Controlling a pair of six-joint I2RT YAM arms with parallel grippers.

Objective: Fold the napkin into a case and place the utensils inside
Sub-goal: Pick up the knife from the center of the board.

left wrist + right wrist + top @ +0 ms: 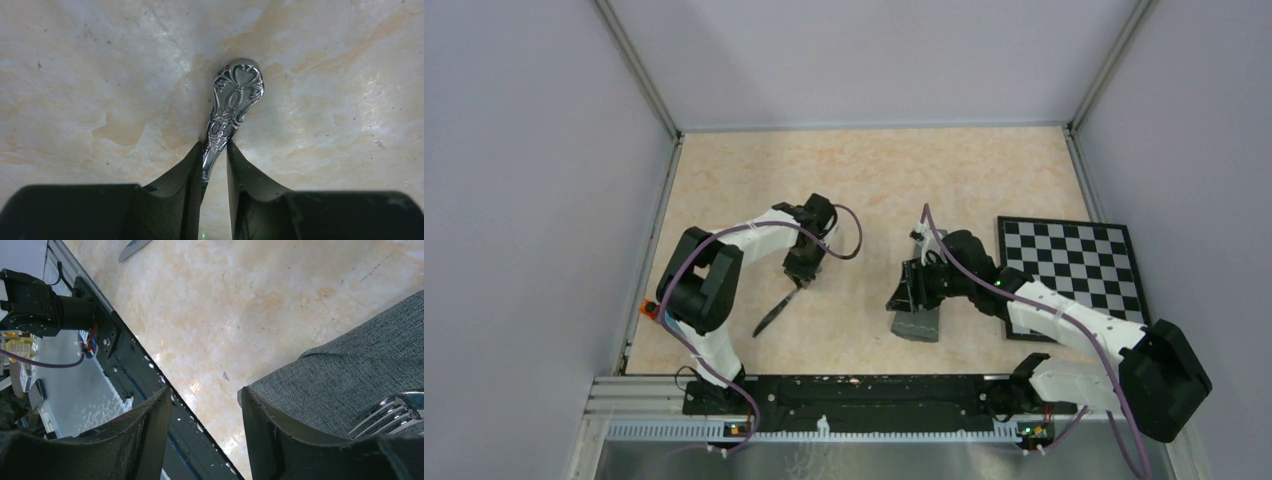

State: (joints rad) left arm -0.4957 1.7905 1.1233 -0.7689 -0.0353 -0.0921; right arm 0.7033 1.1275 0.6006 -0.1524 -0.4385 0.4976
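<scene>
My left gripper (802, 268) is part open around the ornate handle of the silver knife (232, 100). The knife blade (771, 316) slants down to the left, close over the table. The dark grey napkin (919, 324) lies folded as a narrow pouch in the middle of the table. My right gripper (914, 285) is over its far end, open and empty, and its right finger (265, 440) hovers above the cloth's edge (360, 365). The fork's tines (390, 415) show on the cloth at the lower right of the right wrist view. The knife tip (132, 247) shows at the top of that view.
A black-and-white checkered board (1074, 262) lies to the right, partly under the right arm. The black rail with the arm bases (854, 395) runs along the near edge. Metal frame posts and grey walls close in the left, back and right.
</scene>
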